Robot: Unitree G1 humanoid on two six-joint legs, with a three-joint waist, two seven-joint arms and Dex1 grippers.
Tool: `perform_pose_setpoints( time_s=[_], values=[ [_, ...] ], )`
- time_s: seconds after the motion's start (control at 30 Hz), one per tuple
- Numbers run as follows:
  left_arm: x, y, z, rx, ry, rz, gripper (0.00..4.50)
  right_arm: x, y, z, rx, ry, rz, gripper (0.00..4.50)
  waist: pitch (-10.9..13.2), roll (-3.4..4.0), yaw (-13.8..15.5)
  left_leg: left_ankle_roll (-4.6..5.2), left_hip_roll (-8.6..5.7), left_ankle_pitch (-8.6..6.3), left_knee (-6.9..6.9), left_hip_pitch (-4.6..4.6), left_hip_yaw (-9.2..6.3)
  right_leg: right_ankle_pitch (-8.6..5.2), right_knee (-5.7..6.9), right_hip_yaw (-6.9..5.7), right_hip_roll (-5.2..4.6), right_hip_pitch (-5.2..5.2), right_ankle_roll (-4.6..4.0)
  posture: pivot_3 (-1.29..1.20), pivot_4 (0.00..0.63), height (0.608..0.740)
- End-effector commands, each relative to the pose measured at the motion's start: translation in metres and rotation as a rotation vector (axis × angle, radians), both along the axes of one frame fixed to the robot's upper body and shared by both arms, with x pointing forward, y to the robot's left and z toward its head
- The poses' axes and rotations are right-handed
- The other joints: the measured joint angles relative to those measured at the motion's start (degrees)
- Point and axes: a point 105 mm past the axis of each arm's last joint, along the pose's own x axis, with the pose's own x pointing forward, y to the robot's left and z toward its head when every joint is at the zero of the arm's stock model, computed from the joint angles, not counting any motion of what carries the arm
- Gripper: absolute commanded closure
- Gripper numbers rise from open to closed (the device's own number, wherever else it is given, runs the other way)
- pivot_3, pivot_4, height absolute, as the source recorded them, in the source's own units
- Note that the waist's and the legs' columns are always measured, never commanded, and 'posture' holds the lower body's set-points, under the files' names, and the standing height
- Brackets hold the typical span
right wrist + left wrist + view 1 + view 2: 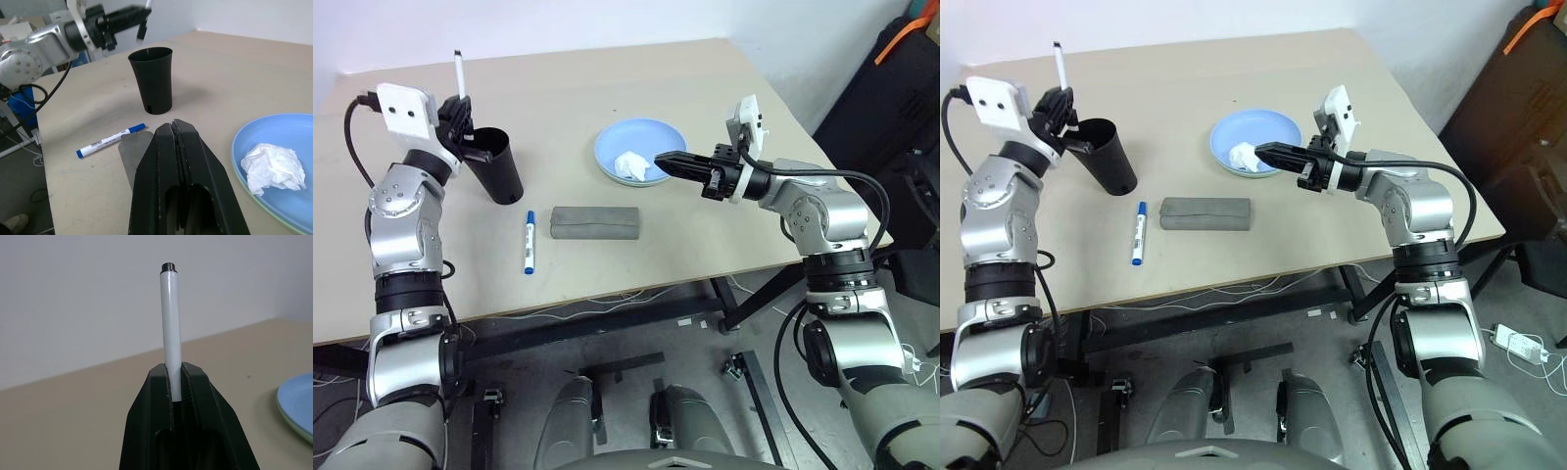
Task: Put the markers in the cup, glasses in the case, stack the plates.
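Note:
My left gripper (461, 114) is shut on a slim white marker (458, 74), which stands upright just above and behind the rim of the tall black cup (499, 166). The left wrist view shows the marker (171, 323) clamped between the fingers (159, 382). A blue-capped marker (529, 242) lies on the table in front of the cup. Right of it lies the grey case (595, 223), closed. My right gripper (663, 159) is shut and empty, hovering level over the near edge of the light blue plate (651, 137). A pale green edge (276, 218) shows under the blue plate. The glasses are out of view.
A crumpled white tissue (629, 166) lies on the blue plate. The beige table (607, 88) ends close in front of the case and marker. A white wall stands behind it, and dark equipment (891, 88) stands to the right.

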Motion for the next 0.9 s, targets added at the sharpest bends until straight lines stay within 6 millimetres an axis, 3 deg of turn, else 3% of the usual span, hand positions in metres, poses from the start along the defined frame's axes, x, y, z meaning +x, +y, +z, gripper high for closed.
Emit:
perform_pose_setpoints(
  time_s=[0.03, 0.3, 0.73, 0.9],
  values=[
    [-0.009, 0.003, 0.017, -0.012, -0.062, 0.007, 4.48, -0.003, 0.000, 0.014, 0.001, -0.064, 0.009, 4.50, 0.0, 0.00, 0.0, 0.00, 0.00, 0.00, 0.00, 0.00, 0.00, 0.00, 0.00, 0.00, 0.00, 0.00, 0.00, 0.00, 0.150, 0.717],
    [-0.010, -0.002, 0.009, -0.024, -0.029, -0.015, 4.48, -0.002, 0.002, 0.009, -0.029, -0.071, 0.014, 4.50, 0.0, 0.00, 0.0, 0.01, 0.00, 0.00, 0.01, 0.00, 0.00, 0.02, 0.00, 0.00, 0.00, 0.01, 0.00, 0.00, 0.150, 0.717],
    [-0.012, -0.004, 0.012, 0.002, -0.043, -0.010, 0.03, -0.002, 0.002, 0.006, -0.050, -0.083, 0.015, 4.50, 0.0, 0.00, 0.0, -0.01, 0.00, 0.02, 0.02, 0.00, 0.00, 0.03, 0.00, 0.00, 0.00, 0.01, 0.01, 0.00, 0.150, 0.717],
    [-0.022, -0.008, 0.023, 0.012, -0.053, -0.032, 0.01, -0.003, 0.002, 0.005, -0.056, -0.073, 0.023, 4.50, 0.0, 0.00, 0.0, -0.02, 0.00, 0.03, 0.02, 0.00, 0.00, 0.03, 0.00, 0.00, 0.00, 0.01, 0.01, 0.00, 0.150, 0.717]
  ],
)
